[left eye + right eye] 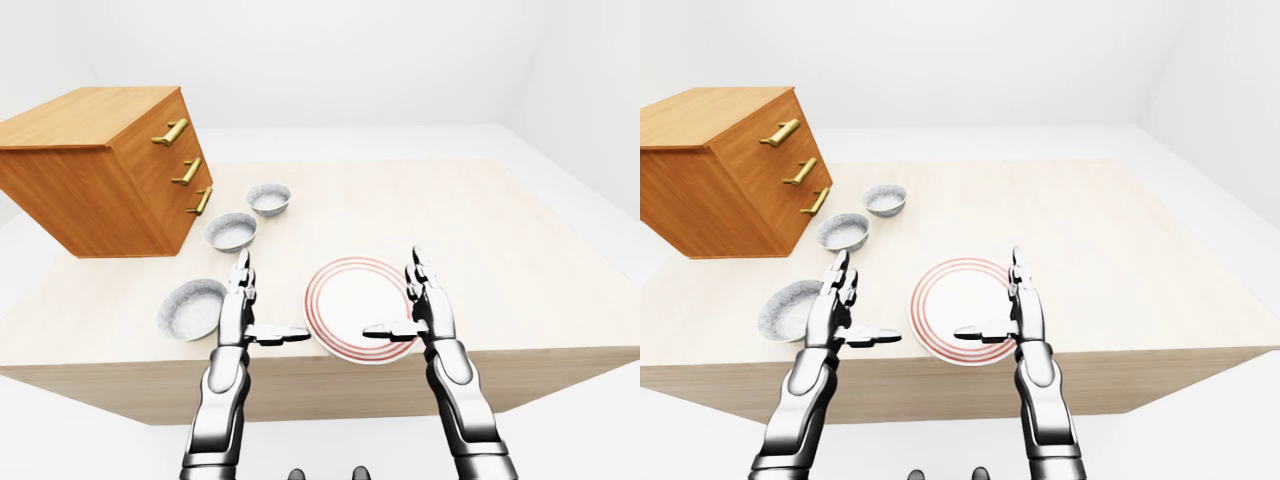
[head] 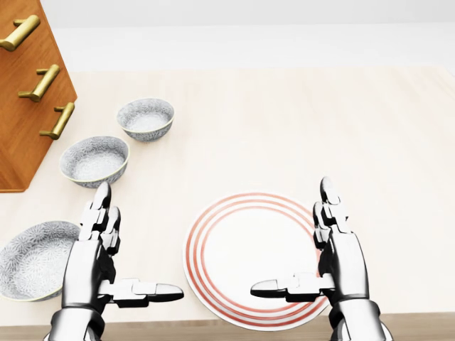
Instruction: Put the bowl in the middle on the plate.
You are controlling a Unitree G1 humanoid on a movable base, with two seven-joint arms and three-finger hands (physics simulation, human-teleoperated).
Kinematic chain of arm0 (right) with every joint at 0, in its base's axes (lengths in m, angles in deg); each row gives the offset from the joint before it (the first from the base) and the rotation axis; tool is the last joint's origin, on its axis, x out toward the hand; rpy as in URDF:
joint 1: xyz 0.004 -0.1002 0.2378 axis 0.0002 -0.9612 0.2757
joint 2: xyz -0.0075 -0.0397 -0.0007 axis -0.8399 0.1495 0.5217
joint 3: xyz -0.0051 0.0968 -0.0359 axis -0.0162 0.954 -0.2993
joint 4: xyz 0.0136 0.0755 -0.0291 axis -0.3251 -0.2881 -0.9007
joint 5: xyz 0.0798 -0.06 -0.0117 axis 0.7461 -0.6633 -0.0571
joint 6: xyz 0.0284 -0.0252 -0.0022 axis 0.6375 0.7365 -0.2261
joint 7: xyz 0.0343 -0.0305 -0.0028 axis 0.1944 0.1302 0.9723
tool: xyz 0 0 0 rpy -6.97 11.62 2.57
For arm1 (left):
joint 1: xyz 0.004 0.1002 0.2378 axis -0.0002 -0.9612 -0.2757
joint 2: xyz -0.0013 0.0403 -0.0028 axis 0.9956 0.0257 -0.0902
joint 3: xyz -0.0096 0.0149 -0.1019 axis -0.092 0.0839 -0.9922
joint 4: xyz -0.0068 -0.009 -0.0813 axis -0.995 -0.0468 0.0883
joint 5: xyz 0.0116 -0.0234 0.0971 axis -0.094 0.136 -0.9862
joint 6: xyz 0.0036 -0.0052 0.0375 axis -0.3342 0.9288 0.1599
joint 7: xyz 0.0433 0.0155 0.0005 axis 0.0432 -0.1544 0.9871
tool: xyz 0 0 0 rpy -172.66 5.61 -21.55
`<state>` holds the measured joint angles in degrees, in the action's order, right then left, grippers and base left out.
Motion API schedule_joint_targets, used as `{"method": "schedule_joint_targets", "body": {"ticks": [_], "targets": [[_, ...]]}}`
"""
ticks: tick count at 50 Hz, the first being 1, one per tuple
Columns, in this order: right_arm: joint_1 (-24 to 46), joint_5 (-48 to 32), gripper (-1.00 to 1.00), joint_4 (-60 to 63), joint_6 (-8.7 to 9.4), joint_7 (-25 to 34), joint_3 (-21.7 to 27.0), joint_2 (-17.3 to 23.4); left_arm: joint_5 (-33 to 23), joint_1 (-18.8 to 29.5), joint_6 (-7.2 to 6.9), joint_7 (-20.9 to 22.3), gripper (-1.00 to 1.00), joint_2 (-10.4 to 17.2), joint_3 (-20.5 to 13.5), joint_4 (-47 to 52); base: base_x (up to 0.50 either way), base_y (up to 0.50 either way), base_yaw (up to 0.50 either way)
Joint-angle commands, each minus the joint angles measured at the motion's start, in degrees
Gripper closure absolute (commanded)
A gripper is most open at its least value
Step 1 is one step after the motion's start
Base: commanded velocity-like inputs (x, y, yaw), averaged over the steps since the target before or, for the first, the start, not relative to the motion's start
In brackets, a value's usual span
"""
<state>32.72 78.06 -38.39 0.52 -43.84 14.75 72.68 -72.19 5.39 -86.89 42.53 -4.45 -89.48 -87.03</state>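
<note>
Both hands hover low over the table's near edge, palms facing each other, fingers straight and spread, thumbs stuck out toward one another; neither grips anything. In the head view the left hand covers the near bowl's right edge and the bare wood beside it. The right hand covers the plate's right rim, with its thumb reaching in over the white centre.

Three grey patterned bowls run in a slanting row from bottom left toward the top. The middle bowl sits upright on the table, up and left of the plate and well apart from it. It lies just above the left fingertips, with the longest reaching its lower edge in the head view. The far bowl sits beyond it, apart. The near bowl is just left of the left hand. A wooden chest with three brass handles stands close to the left of the middle bowl.

The head view cuts off the chest and the near bowl's left side. The left-eye view shows the whole chest on the table's left part, its top face, both metal forearms rising from the bottom edge, the table's thick near side and the white room around it.
</note>
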Motion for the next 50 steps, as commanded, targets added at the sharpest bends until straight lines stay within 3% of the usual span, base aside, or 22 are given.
{"method": "schedule_joint_targets", "body": {"ticks": [1, 3, 5, 7, 12, 14, 20, 21, 22, 25, 28, 34, 40, 42, 43, 44, 46, 47, 50], "targets": [[0.0, 0.9, -1.00, 0.5, 1.29, 1.0, 1.5, 0.7, 0.1, -0.1, -0.08, 1.5, -1.00, 0.6, -1.0, 0.1, 0.00, 0.00, 0.00], [0.0, 0.8, -1.00, 0.7, 1.44, 1.0, 1.4, 0.6, 0.1, -0.1, -0.11, 1.6, -1.00, 0.6, -1.1, 0.1, 0.00, 0.00, 0.00], [0.3, 0.9, -1.00, -0.6, 0.50, 1.1, 1.5, 0.7, 0.1, -0.1, -0.34, 1.6, -1.00, 0.6, -1.0, 0.4, 0.00, 0.00, 0.00], [0.5, 0.8, -1.00, -1.2, 0.15, 1.1, 1.5, 0.7, 0.0, -0.5, -1.25, 1.5, -1.00, 0.5, -0.8, 1.6, 0.00, 0.00, 0.00], [0.5, 0.7, -1.00, -0.7, 0.65, 1.0, 1.4, 0.7, -0.2, -1.0, -2.48, 1.4, -1.00, 0.3, -0.5, 3.3, 0.00, 0.00, 0.00], [0.5, 0.7, -1.00, -1.0, 0.43, 1.0, 1.4, 0.7, -0.2, -1.0, -2.50, 1.4, -1.00, 0.3, -0.5, 3.4, 0.00, 0.00, 0.00], [-0.2, 0.5, -1.00, 2.3, 2.36, 1.0, 0.9, 0.5, -0.1, -0.8, -2.05, 1.6, -1.00, 0.4, -0.6, 2.6, 0.00, 0.00, 0.00], [0.1, 0.8, -1.00, 0.5, 0.68, 1.6, 1.1, 0.6, -0.2, -0.9, -2.29, 1.5, -1.00, 0.3, -0.5, 2.9, 0.00, 0.00, 0.00], [0.0, 0.8, -1.00, 0.3, 0.43, 1.6, 1.1, 0.6, -0.2, -0.9, -2.45, 1.5, -1.00, 0.3, -0.5, 3.1, 0.00, 0.00, 0.00], [0.2, 0.8, -1.00, -0.2, 0.22, 1.8, 1.0, 0.6, -0.3, -1.1, -2.94, 1.5, -1.00, 0.3, -0.4, 3.8, 0.00, 0.00, 0.00], [0.1, 0.6, -1.00, 0.4, 0.56, 1.8, 0.9, 0.6, -0.1, -0.7, -2.30, 1.6, -1.00, 0.4, -0.6, 2.7, 0.00, 0.00, 0.00], [0.1, 0.5, -1.00, 0.4, 0.83, 1.9, 0.8, 0.6, -0.1, -0.6, -2.32, 1.5, -1.00, 0.4, -0.6, 2.6, 0.00, 0.00, 0.00], [0.6, 0.8, -1.00, -1.8, -0.59, 1.9, 1.3, 0.7, -0.1, -0.4, -2.02, 1.5, -1.00, 0.4, -0.7, 2.1, 0.00, 0.00, 0.00], [0.4, 0.8, -1.00, -0.6, 0.34, 1.8, 1.4, 0.8, -0.1, -0.4, -1.93, 1.5, -1.00, 0.4, -0.7, 2.0, 0.00, 0.00, 0.00], [-0.3, 0.7, -1.00, 1.5, 2.98, 2.2, 1.3, 1.1, 0.1, -0.5, -2.13, 1.5, -1.00, 0.4, -0.9, 2.2, 0.00, 0.00, 0.00], [-0.5, -0.7, -1.00, 2.7, 4.04, 1.9, 1.1, 1.4, 0.2, -0.5, -2.13, 1.4, -1.00, 0.4, -0.9, 2.2, 0.00, 0.00, 0.00], [-0.6, -1.0, -1.00, 5.4, 4.30, 3.0, 1.4, 1.9, 0.4, 0.1, -1.12, 1.6, -1.00, 0.6, -1.2, 0.6, 0.00, 0.00, 0.00], [-0.7, -7.6, -1.00, 6.9, 4.30, 2.1, 0.3, 3.9, 0.1, -0.3, -1.69, 1.5, -1.00, 0.6, -1.0, 1.5, 0.00, 0.00, 0.00], [-0.9, -10.5, -1.00, 11.8, 4.30, 4.9, 2.1, 4.4, 0.2, -0.3, -1.67, 1.4, -1.00, 0.5, -1.2, 1.5, 0.00, 0.00, 0.00]]}}
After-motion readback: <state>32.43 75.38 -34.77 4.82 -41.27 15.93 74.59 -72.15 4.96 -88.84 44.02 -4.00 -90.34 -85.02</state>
